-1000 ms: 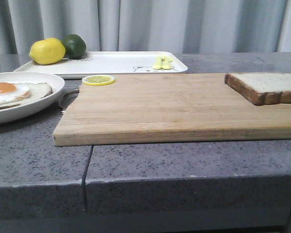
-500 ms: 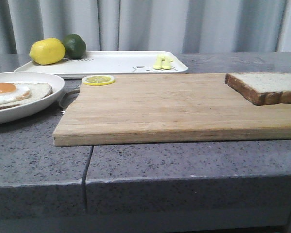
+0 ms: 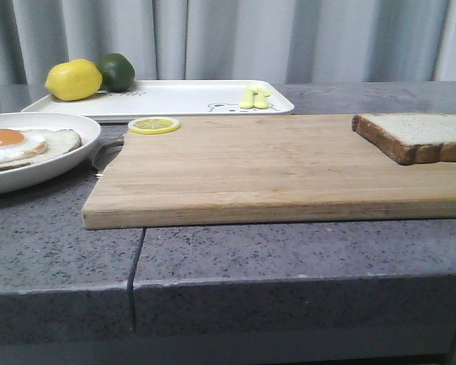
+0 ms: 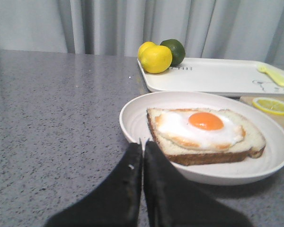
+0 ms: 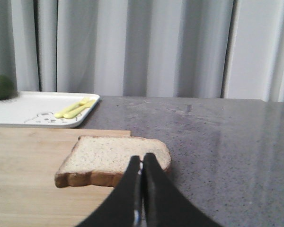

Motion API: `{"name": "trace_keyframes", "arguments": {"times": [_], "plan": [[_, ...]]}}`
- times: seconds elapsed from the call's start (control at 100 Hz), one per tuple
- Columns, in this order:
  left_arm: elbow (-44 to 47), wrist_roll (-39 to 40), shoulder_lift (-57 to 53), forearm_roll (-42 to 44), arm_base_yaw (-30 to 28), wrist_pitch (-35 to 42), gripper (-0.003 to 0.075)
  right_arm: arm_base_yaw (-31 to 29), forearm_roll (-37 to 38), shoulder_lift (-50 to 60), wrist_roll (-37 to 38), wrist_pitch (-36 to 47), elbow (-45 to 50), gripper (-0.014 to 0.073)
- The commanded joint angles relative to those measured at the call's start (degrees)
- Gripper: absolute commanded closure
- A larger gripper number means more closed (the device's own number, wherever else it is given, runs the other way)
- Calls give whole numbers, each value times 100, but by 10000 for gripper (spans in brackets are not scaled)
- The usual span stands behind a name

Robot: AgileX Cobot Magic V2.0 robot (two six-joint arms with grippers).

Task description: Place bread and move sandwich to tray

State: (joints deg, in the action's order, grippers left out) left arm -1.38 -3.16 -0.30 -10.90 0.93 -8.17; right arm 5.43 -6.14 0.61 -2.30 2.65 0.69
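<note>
Presently no contact on either side. Bread [image 5: 114, 160] lying flat at the right end of the cutting board [image 3: 273, 167], one corner overhanging the board edge toward the bare counter [image 5: 227, 151]; seen just ahead of the right gripper [image 5: 142, 165] in its wrist view, crust edge facing the fingers, slice spread wider across than deep. Right gripper closed, fingers pressed together, empty, held low and near level, aimed straight at the slice. Clearly the nearer arm for the loose slice.

Open-faced half of the sandwich [image 4: 203, 135] resting on the round plate [image 4: 132, 118] at the left: one slice topped with the fried egg [image 4: 199, 127], long side running across the left gripper's [image 4: 143, 151] line of sight. Left gripper likewise shut and empty, tips close to the near plate rim, not touching as far as can be told; pose low, pointing over the rim.

Tray [image 3: 175, 99] at the back, behind the board, well apart from both; lemon [image 3: 74, 80] and lime [image 3: 117, 71] at its left end, small yellow utensils [image 3: 254, 98] at its right, middle bare. Lemon slice [image 3: 154, 125] on the board's far left corner.

Judgement: first step not begun; jaws to be opened before closing on the crust edge.
</note>
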Motion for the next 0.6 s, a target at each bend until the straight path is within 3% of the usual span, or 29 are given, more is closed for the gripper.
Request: {"name": "trace_keyframes", "arguments": {"times": [0.0,0.11,0.29,0.59], "plan": [[-396,25,-164,-446,3,508,740,-11,-491,107,22,123,-510,664],[-785,25,-43,-853,27,357,740,-11,-593,-48,22,-876,-1111,664],[-1833,25,539,-1032,27,-978,740,-11,-593,-786,22,-2378,-2095,664],[-3674,25,2043,-1105,27,-2394,740,-11,-593,-2233,22,-3238,-3482,664]]}}
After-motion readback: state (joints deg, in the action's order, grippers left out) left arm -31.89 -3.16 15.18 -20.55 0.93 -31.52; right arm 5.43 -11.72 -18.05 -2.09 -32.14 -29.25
